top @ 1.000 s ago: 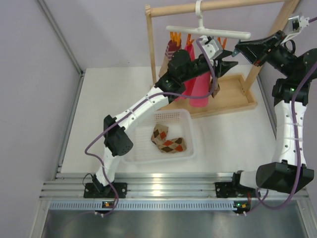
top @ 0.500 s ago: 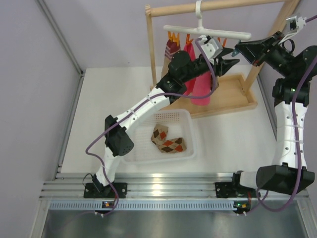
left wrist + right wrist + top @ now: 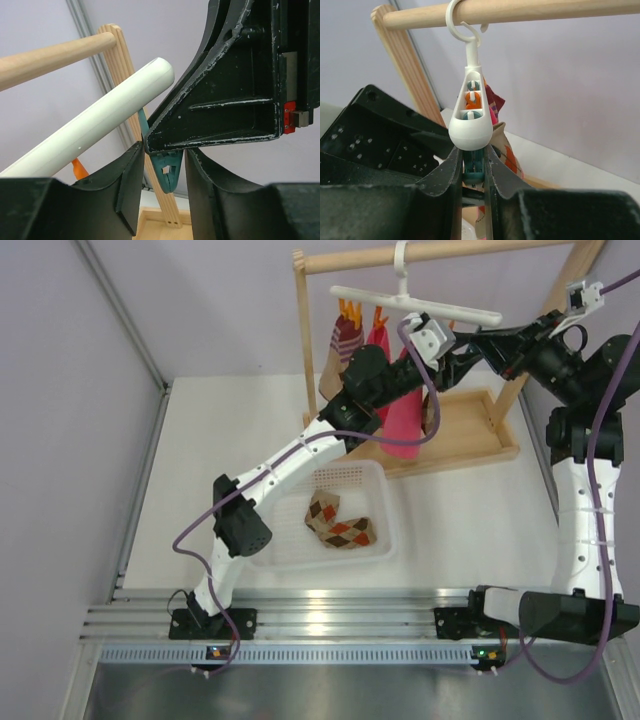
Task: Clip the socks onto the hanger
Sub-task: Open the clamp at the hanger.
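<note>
The white hanger [image 3: 415,302] hangs by its hook from the wooden rod and tilts down to the right. My right gripper [image 3: 480,339] [image 3: 472,150] is shut on the top of a teal clip [image 3: 474,167] under the hanger's end [image 3: 470,127]. My left gripper [image 3: 460,346] [image 3: 163,150] is open; its fingers stand either side of that clip's lower tip [image 3: 167,175] with small gaps. One argyle sock [image 3: 338,522] lies in the basket. Another [image 3: 509,150] hangs behind the clip; what holds it is hidden.
A white basket [image 3: 385,480] sits in front of the wooden rack [image 3: 303,320] and its base tray [image 3: 470,440]. A pink cloth [image 3: 400,410] and a striped sock [image 3: 346,338] hang from orange clips on the hanger's left part.
The left gripper has risen slightly under the hanger's right end. The hanger has tilted, its left end higher. The left jaws narrowed slightly.
</note>
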